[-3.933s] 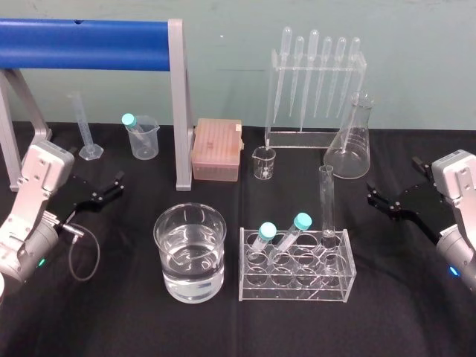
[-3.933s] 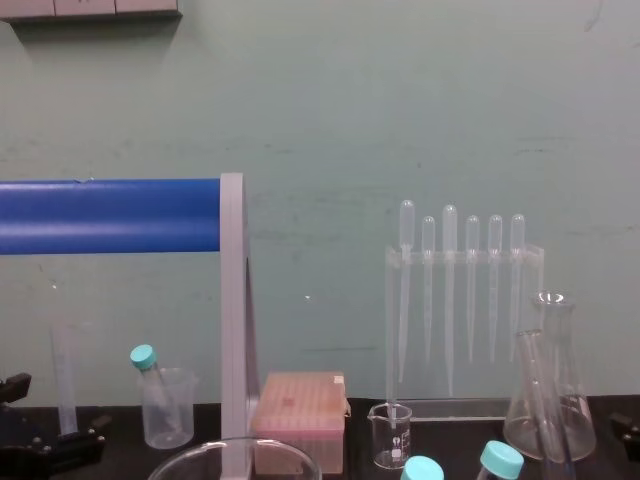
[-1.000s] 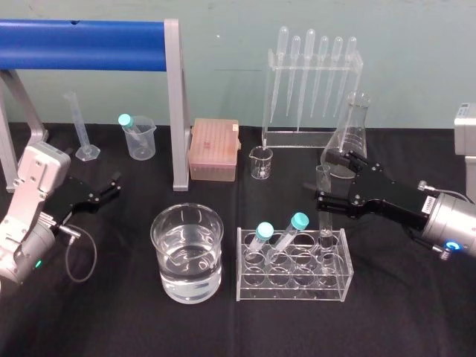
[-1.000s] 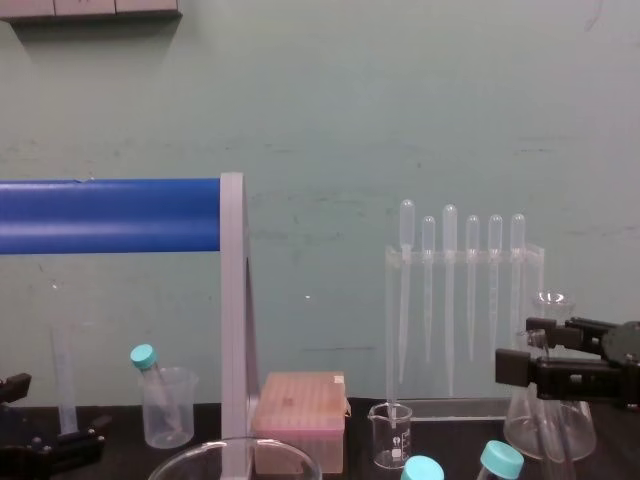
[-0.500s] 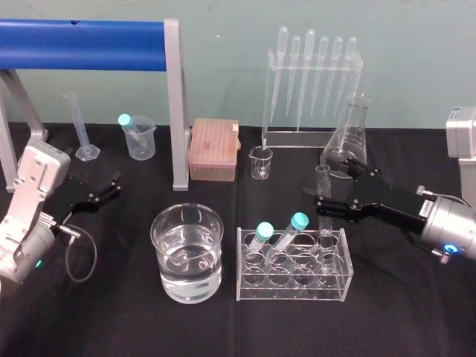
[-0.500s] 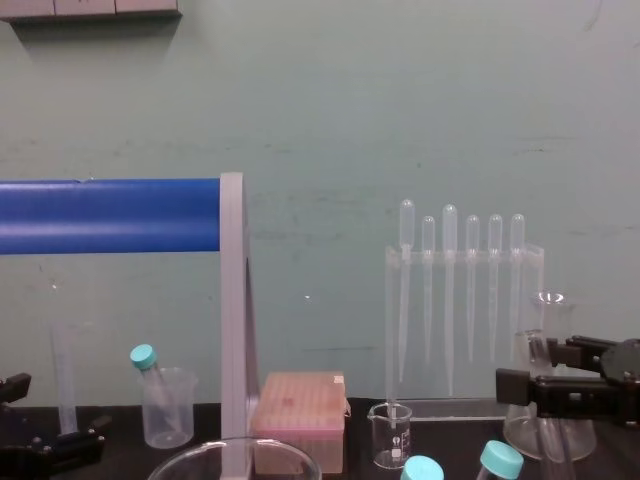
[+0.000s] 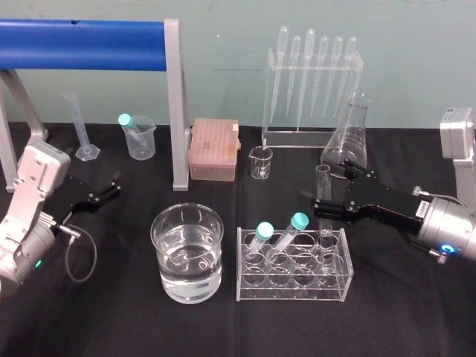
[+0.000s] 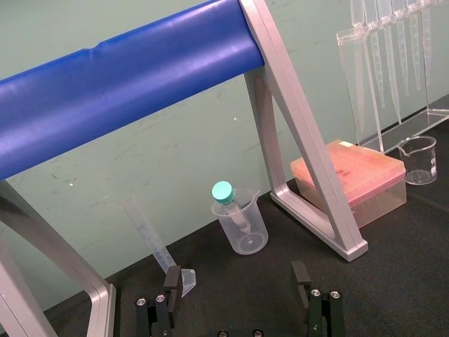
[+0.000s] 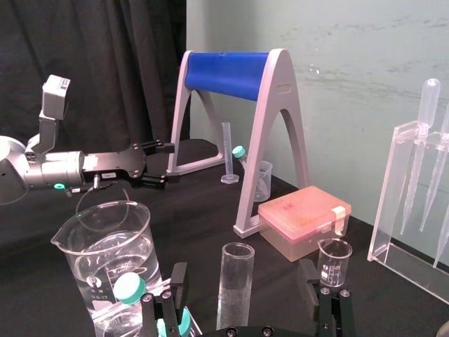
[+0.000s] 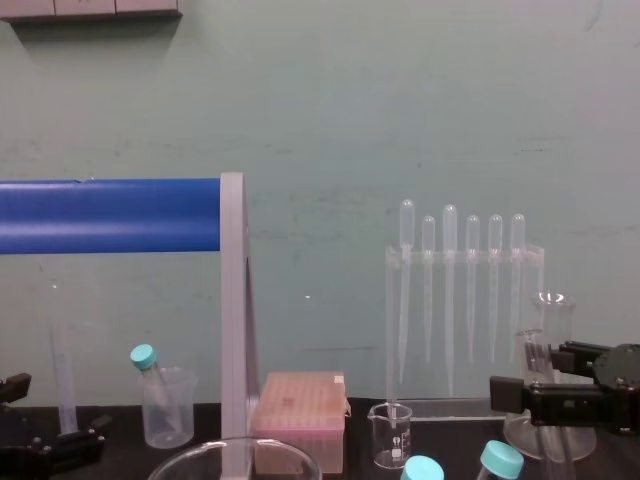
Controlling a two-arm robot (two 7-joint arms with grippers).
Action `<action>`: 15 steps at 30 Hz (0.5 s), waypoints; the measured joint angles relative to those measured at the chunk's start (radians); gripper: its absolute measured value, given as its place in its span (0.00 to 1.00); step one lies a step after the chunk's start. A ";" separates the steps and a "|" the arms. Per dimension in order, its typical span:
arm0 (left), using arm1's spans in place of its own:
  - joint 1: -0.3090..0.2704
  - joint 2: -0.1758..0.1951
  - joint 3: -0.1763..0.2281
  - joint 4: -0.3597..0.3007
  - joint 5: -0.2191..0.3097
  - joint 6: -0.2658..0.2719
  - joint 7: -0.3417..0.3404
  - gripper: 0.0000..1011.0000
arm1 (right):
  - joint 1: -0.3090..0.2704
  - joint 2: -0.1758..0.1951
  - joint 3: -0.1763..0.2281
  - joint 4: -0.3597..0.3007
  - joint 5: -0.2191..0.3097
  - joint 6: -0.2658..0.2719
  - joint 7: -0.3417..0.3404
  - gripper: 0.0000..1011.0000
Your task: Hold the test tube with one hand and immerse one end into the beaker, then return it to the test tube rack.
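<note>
Right pincer (image 7: 326, 184) apart astride test tube (image 9: 236, 288), upright in rack (image 7: 294, 286), mouth up; left pincer (image 7: 110, 187) apart, idle.

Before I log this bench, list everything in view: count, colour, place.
rack: 1, clear, front centre
test tube: 1, clear, rack's right rear hole
beaker: 1, clear, left of rack
plastic cup: 1, frosted, back left
capped tubes: 3, teal caps, two racked, one in plastic cup
measuring cylinder: 1, clear, back left
tip box: 1, pink, back centre
small beaker: 1, clear, back centre
pipettes: 6, clear, rear stand
flask: 1, clear, back right
roller: 1, blue, back left
left claw: black, open, parked left
right claw: black, open, straddling test tube
</note>
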State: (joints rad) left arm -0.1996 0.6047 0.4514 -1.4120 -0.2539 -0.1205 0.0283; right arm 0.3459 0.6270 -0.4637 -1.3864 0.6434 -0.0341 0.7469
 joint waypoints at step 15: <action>0.000 0.000 0.000 0.000 0.000 0.000 0.000 0.99 | 0.000 0.000 0.000 -0.001 0.001 -0.001 0.001 0.99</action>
State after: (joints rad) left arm -0.1996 0.6047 0.4514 -1.4120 -0.2539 -0.1205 0.0283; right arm 0.3457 0.6275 -0.4637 -1.3874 0.6440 -0.0355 0.7480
